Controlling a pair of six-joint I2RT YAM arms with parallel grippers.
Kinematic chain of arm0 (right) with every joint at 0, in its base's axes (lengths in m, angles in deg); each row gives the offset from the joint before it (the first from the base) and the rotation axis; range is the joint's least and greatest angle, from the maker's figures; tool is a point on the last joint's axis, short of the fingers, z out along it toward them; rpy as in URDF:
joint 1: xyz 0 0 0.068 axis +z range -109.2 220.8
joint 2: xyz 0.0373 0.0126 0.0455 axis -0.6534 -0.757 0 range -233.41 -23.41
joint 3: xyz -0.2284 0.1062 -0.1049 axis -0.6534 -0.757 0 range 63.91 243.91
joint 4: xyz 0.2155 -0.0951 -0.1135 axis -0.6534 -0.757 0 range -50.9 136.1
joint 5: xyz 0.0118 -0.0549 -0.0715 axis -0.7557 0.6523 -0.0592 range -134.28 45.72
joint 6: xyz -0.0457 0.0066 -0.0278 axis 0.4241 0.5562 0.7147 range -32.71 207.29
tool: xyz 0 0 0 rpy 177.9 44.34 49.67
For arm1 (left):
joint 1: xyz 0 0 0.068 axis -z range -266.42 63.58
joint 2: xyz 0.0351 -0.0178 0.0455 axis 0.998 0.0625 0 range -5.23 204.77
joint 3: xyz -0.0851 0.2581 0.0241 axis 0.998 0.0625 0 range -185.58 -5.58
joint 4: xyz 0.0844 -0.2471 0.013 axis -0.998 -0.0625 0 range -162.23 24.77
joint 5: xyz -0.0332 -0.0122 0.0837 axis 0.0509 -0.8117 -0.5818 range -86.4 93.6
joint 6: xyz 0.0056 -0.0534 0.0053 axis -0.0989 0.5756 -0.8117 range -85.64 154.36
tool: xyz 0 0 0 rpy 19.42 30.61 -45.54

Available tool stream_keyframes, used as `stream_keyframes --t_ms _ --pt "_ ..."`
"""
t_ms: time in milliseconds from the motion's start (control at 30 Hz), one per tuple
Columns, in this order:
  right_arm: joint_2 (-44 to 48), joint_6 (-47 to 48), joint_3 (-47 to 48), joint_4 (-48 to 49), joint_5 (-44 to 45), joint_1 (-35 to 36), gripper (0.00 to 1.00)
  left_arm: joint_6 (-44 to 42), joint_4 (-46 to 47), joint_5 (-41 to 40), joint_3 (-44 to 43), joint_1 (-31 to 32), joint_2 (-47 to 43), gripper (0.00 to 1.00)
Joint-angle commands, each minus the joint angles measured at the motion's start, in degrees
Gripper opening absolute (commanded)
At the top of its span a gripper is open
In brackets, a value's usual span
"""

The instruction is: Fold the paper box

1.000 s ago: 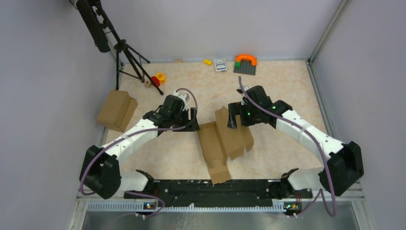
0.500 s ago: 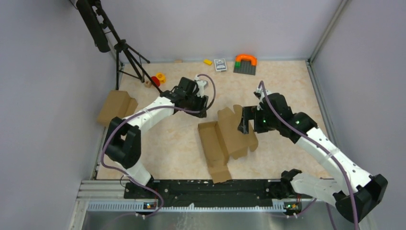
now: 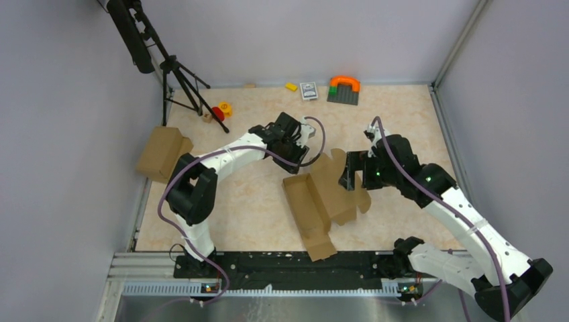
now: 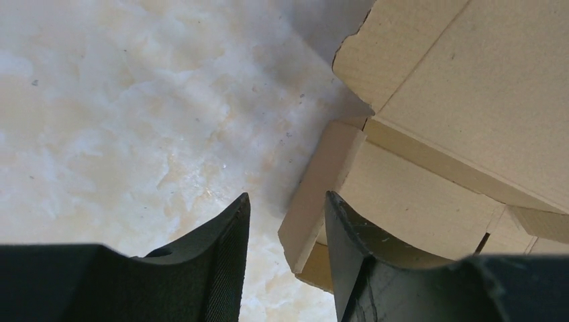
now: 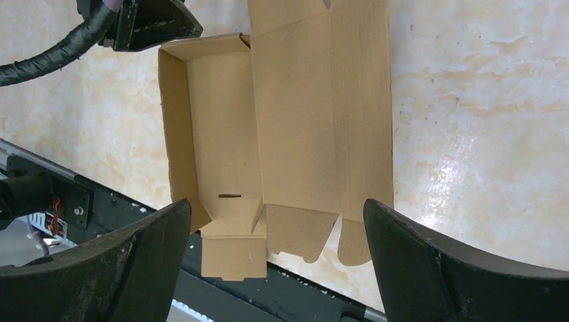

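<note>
Left gripper is down low at the far corner of the paper box. Its jaws are partly open and the raised end wall of the box pokes in between the fingers. A strip of table shows between one finger and the cardboard, so nothing is clamped. The other finger sits right beside the wall; whether it touches, I can't tell.

Over to the right gripper: it hovers above the box with jaws spread wide, holding nothing and touching nothing.

The box lies on the table between the two grippers, half folded. The part on the left gripper's side forms a shallow tray with its long outer wall and far end wall standing. The tray floor is bare cardboard with a small slit. Directly below the right gripper, a broad panel lies flat beside the tray, small flaps trailing toward the arm bases.

A bulkier brown carton sits well away beyond the left gripper.
</note>
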Motion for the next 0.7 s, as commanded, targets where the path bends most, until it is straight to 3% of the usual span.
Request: stream_keyframes --t_ms 0,667 --pt "1.3 -0.4 0.3 -0.4 1.1 -0.3 0.97 -1.8 -1.6 -1.7 -2.6 0.3 0.1 0.46" --pt "2.8 -1.1 -1.6 0.5 0.1 -0.3 0.97 0.6 1.8 -2.5 3.4 3.3 -3.0 0.49"
